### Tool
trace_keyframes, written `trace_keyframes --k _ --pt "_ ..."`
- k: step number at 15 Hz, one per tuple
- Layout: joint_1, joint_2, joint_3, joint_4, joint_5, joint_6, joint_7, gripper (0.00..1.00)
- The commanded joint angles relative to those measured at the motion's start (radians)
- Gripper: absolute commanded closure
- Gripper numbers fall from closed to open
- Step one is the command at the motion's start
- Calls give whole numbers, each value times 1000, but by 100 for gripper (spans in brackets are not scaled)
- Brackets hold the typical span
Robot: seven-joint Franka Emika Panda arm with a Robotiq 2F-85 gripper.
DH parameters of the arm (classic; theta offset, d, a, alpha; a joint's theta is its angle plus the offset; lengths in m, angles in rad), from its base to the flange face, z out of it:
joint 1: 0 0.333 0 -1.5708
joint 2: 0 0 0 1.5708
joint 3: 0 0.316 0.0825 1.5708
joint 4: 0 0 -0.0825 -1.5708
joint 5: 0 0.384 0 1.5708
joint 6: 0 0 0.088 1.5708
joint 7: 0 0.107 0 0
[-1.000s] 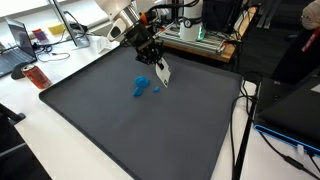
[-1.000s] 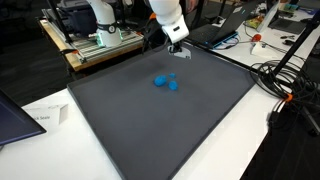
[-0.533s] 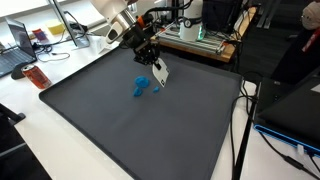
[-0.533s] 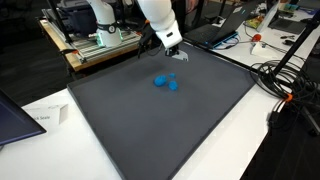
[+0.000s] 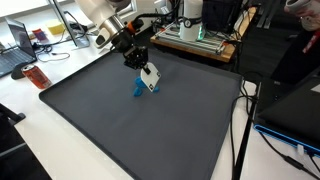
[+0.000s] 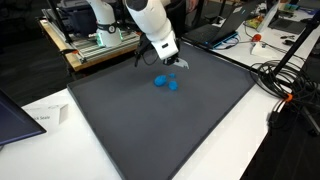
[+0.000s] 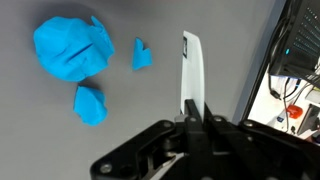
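The robot arm (image 5: 100,15) has swung from the upper middle of the frame towards the left and dipped lower. That carries its pincer (image 5: 143,67) across the grey mat (image 5: 120,130) until it hangs right over a cluster of blue pieces. A second ago the pincer stood off to the right of the cluster, with bare mat between them. The pincer is shut tight on a broad white plate (image 5: 150,76), as it was a second ago, with the jaws pressed against the plate's flat faces and no gap showing. The plate points down and away from the pincer, slightly tilted.

In the wrist view the plate (image 7: 189,70) runs up the middle of the frame. A small blue scrap (image 7: 141,54) lies just to its left, near the plate but apart from it, with a band of mat showing between them. Further left sit a large crumpled blue lump (image 7: 72,48) at the upper left and a smaller blue lump (image 7: 90,103) below it. None of the three has shifted on the mat. Both exterior views show the same cluster (image 6: 161,81) near the middle of the mat, below the pincer.

The move brings the plate's free end close beside the blue pieces, though no contact shows. The pictures do not settle whether the plate's tip rests on the mat. The white bench (image 5: 30,115) frames the mat, and cables (image 6: 285,80) trail along its right edge.
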Motion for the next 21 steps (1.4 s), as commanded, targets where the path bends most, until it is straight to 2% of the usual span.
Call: trace_keyframes --k 1,8,14,16,21 --pt "-30 66 -2 89 35 -41 -13 99" --pt "-96 149 -15 208 43 -164 4 99" --pt "-152 137 -45 221 48 -282 -18 99" --pt "-164 121 -56 203 64 -259 -36 99" --pt "-180 69 -73 142 199 -134 -155 99"
